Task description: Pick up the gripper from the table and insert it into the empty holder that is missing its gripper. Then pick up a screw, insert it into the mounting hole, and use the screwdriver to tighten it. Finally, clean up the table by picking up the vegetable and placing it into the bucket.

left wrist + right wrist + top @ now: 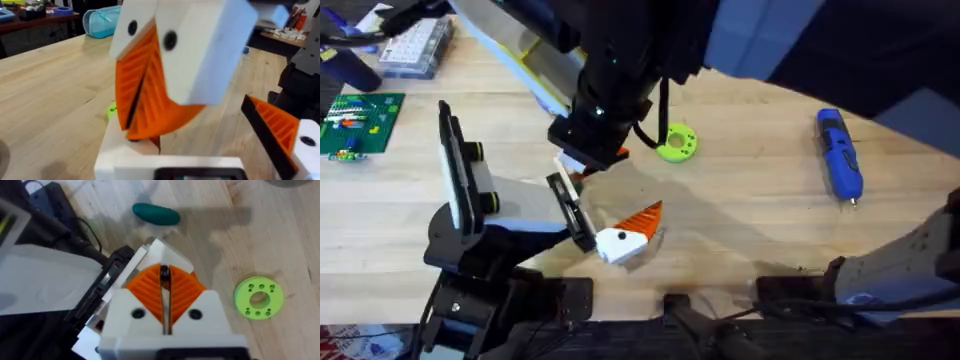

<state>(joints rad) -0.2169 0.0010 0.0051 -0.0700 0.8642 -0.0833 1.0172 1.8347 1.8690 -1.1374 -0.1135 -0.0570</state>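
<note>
My left gripper [582, 222] is itself the holder: a narrow black upright plate [570, 214] on a white body. It stands open. A white-and-orange gripper piece [625, 235] [282, 131] sits against the plate's near end. My right gripper [164, 269] [142, 132] hangs fingers-down over the plate's far end. It is shut on a small dark thing [164, 276] that looks like a screw. The green vegetable [156, 214] lies just beyond it. The blue screwdriver [840, 155] lies far right on the table. The bucket is out of view.
A lime-green ring [677, 143] [258, 297] lies right of the right gripper. A black-and-white panel with yellow-green rings [455, 165] stands at the left. A green circuit board [360, 122] and a clear parts box [415, 45] sit far left.
</note>
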